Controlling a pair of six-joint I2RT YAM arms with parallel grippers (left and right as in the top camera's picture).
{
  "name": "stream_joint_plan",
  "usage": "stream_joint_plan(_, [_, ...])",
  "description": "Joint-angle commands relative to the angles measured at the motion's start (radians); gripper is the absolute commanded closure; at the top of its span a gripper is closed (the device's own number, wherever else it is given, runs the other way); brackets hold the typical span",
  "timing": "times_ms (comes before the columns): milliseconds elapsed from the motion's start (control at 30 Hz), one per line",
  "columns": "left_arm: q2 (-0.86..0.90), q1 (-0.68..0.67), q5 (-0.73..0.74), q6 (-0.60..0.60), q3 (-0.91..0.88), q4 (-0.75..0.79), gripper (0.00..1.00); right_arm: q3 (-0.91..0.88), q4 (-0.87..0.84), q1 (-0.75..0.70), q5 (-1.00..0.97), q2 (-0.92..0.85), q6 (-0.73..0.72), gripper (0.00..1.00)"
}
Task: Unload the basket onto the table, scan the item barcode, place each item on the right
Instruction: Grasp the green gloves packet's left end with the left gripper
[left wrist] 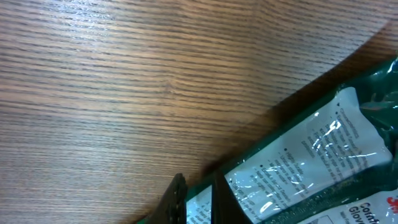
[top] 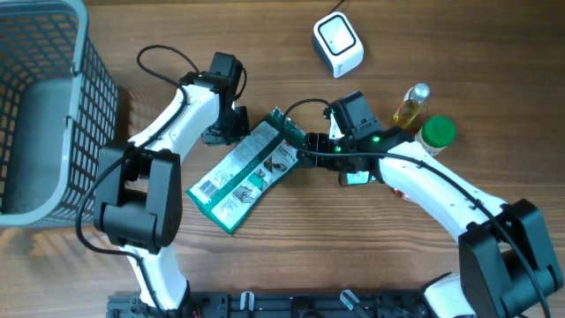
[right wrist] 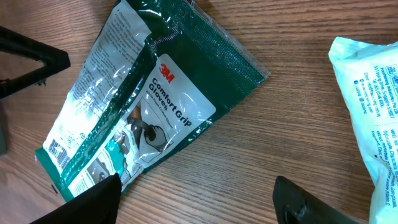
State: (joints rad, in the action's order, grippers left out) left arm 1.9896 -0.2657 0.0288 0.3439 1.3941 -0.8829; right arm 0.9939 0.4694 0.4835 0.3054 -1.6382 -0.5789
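Note:
The item, a green and white glove package, lies slanted on the wooden table, its barcode on the lower left end, facing up. In the right wrist view the package shows that barcode too. A white scanner stands at the back, apart from the package. My left gripper is at the package's upper left edge. In the left wrist view my left gripper is shut, just over that edge of the package. My right gripper stands open at the package's top corner; my right gripper has bare wood between its fingers.
A grey mesh basket fills the left side. An oil bottle and a green-lidded jar stand just beyond the right arm. A white packet lies by the right gripper, and the same white packet is half hidden under that arm.

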Motion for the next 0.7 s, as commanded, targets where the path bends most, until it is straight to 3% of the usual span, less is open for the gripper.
stream_joint_plan(0, [-0.020, -0.014, 0.020, 0.012, 0.012, -0.001, 0.94, -0.008, -0.004, 0.002, -0.016, -0.010, -0.005, 0.22])
stream_joint_plan(667, [-0.019, -0.053, 0.019, 0.012, 0.010, -0.001, 0.92, -0.008, -0.002, 0.002, -0.016, -0.010, -0.004, 0.22])
